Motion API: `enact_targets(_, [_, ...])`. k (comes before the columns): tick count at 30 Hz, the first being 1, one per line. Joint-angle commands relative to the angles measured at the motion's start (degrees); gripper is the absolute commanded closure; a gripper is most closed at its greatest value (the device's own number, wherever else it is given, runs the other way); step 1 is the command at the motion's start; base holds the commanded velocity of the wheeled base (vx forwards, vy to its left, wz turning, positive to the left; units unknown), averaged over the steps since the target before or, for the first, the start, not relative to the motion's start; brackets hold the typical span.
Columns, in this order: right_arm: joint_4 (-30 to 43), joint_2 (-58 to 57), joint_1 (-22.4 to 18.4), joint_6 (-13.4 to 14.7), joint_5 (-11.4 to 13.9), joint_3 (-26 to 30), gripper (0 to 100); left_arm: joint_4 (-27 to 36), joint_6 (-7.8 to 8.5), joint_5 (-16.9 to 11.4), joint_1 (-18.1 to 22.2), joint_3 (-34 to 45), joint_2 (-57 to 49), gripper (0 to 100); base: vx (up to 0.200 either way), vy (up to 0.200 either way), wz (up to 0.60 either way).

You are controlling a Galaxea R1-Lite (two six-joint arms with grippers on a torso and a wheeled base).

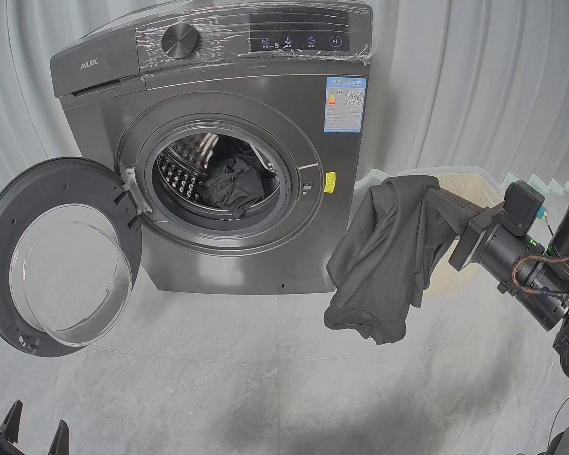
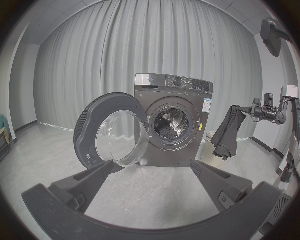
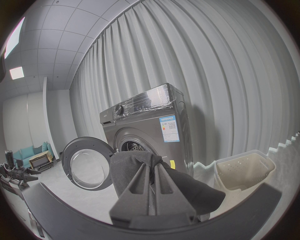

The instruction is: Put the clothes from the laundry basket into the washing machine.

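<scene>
Washing machine point(image 1: 229, 96) stands far centre, door point(image 1: 20, 205) open to its left; drum point(image 1: 182, 167), already holding one dark garment point(image 1: 232, 183), lies left and far of the right gripper point(image 3: 152, 175), the nearer arm; laundry basket point(image 1: 470, 185) far right, its floor partly hidden; dark shirt point(image 1: 386, 258) hangs long axis down, pinched in that claw; left gripper point(image 2: 150, 164) spread, empty, near left.

Satin grey metallic casing of the washing machine point(image 1: 236, 271), glossy clear plastic film point(image 1: 238, 33) over its panel, shiny perforated metal drum point(image 1: 180, 170); matt dark cloth garment point(image 1: 386, 252); pale matt plastic laundry basket point(image 3: 247, 168); smooth, faintly glossy stone-look floor point(image 1: 241, 389).
</scene>
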Motion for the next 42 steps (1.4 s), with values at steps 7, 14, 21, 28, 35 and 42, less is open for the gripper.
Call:
enact_targets(7, [0.0, 0.1, 0.0, 0.0, 0.0, 0.0, 100, 0.0, 0.03, 0.0, 0.0, 0.3, -0.9, 0, 0.114, 0.000, 0.00])
enact_targets(14, [0.0, 0.1, 0.0, 0.0, 0.0, 0.1, 100, 0.0, 0.03, -0.1, 0.0, 0.3, -0.9, 0, 0.000, 0.029, 0.00])
enact_targets(21, [0.0, 0.1, 0.0, 0.0, 0.0, 0.2, 100, 0.0, 0.03, -0.1, 0.0, 0.3, -0.9, 0, 0.000, 0.200, 0.00])
enact_targets(28, [0.0, 0.1, 0.0, 0.0, 0.1, 0.4, 100, 0.0, 0.03, -0.1, 0.0, 0.3, -0.9, 0, 0.000, 0.200, 0.00])
enact_targets(35, [0.0, 0.5, 0.6, 0.0, 0.1, 0.6, 100, 0.0, 0.03, -0.1, 0.0, 0.3, -0.9, 0, 0.000, 0.200, 0.00])
enact_targets(42, [1.3, 2.6, 4.4, 0.0, -0.1, -2.2, 100, 0.4, 0.91, -1.5, 0.0, 0.2, -0.9, 0, 0.000, 0.057, 0.00])
